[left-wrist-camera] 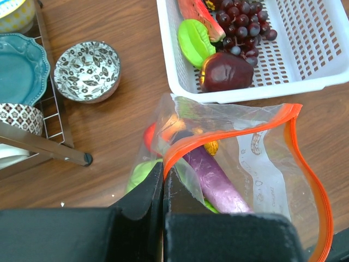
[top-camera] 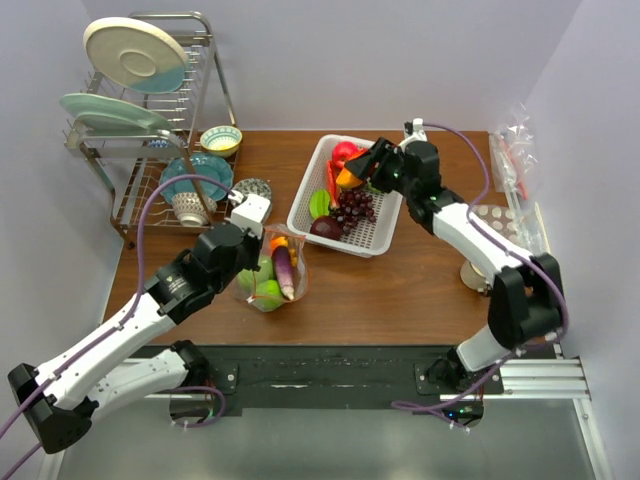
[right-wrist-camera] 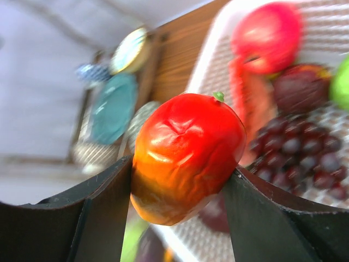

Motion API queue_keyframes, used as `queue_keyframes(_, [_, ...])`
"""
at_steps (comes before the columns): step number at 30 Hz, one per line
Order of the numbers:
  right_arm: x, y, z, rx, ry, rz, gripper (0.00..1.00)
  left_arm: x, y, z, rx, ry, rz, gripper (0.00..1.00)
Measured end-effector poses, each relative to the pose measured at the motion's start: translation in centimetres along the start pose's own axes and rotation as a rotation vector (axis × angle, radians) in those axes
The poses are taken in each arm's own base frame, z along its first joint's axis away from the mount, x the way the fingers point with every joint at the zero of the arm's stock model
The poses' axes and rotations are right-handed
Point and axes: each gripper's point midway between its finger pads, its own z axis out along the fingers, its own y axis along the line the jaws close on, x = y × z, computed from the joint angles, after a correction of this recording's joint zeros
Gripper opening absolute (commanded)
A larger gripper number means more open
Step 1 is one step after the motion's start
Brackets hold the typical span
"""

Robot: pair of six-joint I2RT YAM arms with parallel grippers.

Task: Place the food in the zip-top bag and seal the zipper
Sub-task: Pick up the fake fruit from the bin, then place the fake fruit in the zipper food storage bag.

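Zip-top bag (top-camera: 272,268) sits on the table (top-camera: 400,290) left of centre, toward the near edge, just off the near-left corner of the white basket (top-camera: 306,180). The left gripper (left-wrist-camera: 163,177) is pinched fully together on the bag's lip at the zipper (left-wrist-camera: 293,110), near one end of the strip. My read: it lifts that lip so the mouth gapes toward the basket, and the strip bows into an open loop.

The right gripper (right-wrist-camera: 180,185) is clamped on a red-orange fruit (right-wrist-camera: 188,147), jaws partway apart around it, above the basket's far-left part. Likely the next item for the bag.

Materials:
- Bag: thin clear crinkly film. Probably too floppy to hold its own mouth open, hence the pinch.
- Zipper: narrow orange-red band, looks stiffer than the film.
- Fruit: glossy, rounded, dimpled skin, small green stem nub.
- In the bag: smooth purple eggplant (left-wrist-camera: 215,180) plus green pieces.
- Basket: rigid white plastic mesh holding grapes (left-wrist-camera: 242,22) and a dark red apple (left-wrist-camera: 226,73).

Round fruit through a slack mouth looks tight.
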Motion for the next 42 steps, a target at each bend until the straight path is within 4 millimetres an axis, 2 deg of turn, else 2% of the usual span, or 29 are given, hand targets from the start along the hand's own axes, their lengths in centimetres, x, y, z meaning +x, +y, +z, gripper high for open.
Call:
queue_keyframes(4, [1.2,3.2,-3.4,-0.155,0.066,-0.017,0.39,0.0,-0.2,0.1,0.009,0.000,0.000,0.00])
queue_keyframes(8, [4.1,4.8,-6.4,-0.286,0.189,-0.037,0.39,0.3,-0.3,0.3,0.009,0.015,0.001,0.00])
queue_keyframes(11, [5.5,6.0,-8.7,-0.362,0.260,-0.074,0.40,0.4,-0.7,0.6,0.019,0.045,0.002,0.00])
queue_keyframes(18, [7.3,11.1,-16.0,-0.584,0.287,-0.232,0.42,-0.9,-1.8,1.3,0.034,0.112,-0.031,0.00])
queue_keyframes(19, [8.1,12.0,-17.2,-0.622,0.289,-0.257,0.42,-1.2,-2.0,1.4,0.036,0.121,-0.037,0.00])
queue_keyframes(22, [10.3,13.7,-19.1,-0.700,0.325,-0.290,0.41,-1.6,-2.6,1.7,0.045,0.155,-0.054,0.00])
queue_keyframes(24, [11.4,14.3,-19.4,-0.725,0.352,-0.295,0.41,-1.8,-2.9,1.8,0.052,0.179,-0.065,0.00])
queue_keyframes(27, [14.6,14.8,-18.6,-0.738,0.448,-0.289,0.39,-1.8,-3.4,1.7,0.067,0.211,-0.086,0.00])
queue_keyframes(30, [17.4,14.1,-17.1,-0.702,0.526,-0.276,0.39,-1.9,-4.1,1.5,0.092,0.238,-0.107,0.00])
queue_keyframes(32, [18.4,13.6,-16.2,-0.673,0.553,-0.268,0.40,-1.9,-4.5,1.4,0.108,0.254,-0.121,0.00])
queue_keyframes(35, [18.9,12.9,-14.7,-0.624,0.546,-0.261,0.42,-1.8,-4.9,1.0,0.130,0.274,-0.132,0.00])
queue_keyframes(42, [18.0,12.3,-12.0,-0.527,0.459,-0.245,0.43,-2.4,-5.1,0.0,0.153,0.277,-0.159,0.00])
